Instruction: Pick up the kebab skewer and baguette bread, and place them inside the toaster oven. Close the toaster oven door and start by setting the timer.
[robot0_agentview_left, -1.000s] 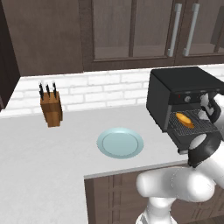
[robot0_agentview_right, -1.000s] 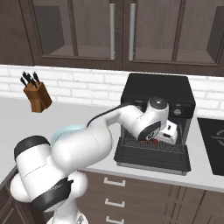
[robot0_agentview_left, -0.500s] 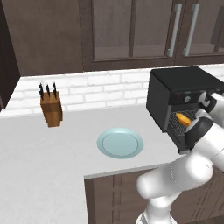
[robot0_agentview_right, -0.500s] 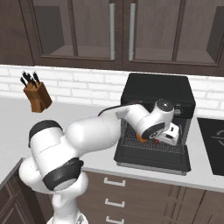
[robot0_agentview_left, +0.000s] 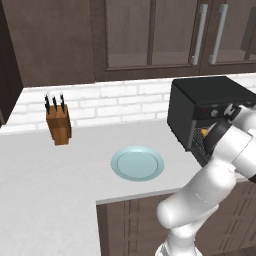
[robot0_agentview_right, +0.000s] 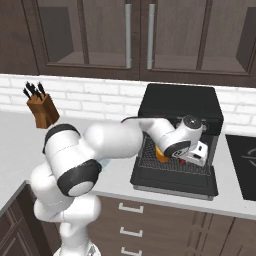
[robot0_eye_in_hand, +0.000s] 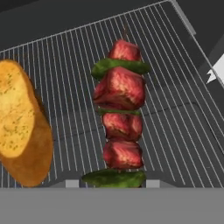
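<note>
**A:** A grey countertop (robot0_agentview_left: 60, 185) runs across the lower left of the left base frame. What stands at its right end?

**B:** One black toaster oven (robot0_agentview_right: 181, 105), at centre right of the right base frame, its one door (robot0_agentview_right: 175, 179) dropped flat towards the camera. The white arm reaches into the cavity.

**A:** And what is inside?

**B:** One wire rack (robot0_eye_in_hand: 175, 100). On it, at the left edge of the hand frame, lies one baguette bread (robot0_eye_in_hand: 19, 127). Just beside it, at centre, is one kebab skewer (robot0_eye_in_hand: 121, 113), four meat chunks between green pieces.

**A:** The claw (robot0_eye_in_hand: 113, 186)?

**B:** Open wide, its fingers on either side of the skewer's near end at the bottom of the hand frame. Whether the skewer touches the rack, I cannot tell.

**A:** How would these handle?

**B:** The skewer looks light and stiff along its stick, so an end grip suits it; the chunks could squash or slip. The bread seems light and crusty, best taken across its middle.

**A:** Anything else?

**B:** One pale blue plate (robot0_agentview_left: 137, 163) at the centre of the left base frame, one brown knife block (robot0_agentview_left: 58, 125) at its left.
</note>
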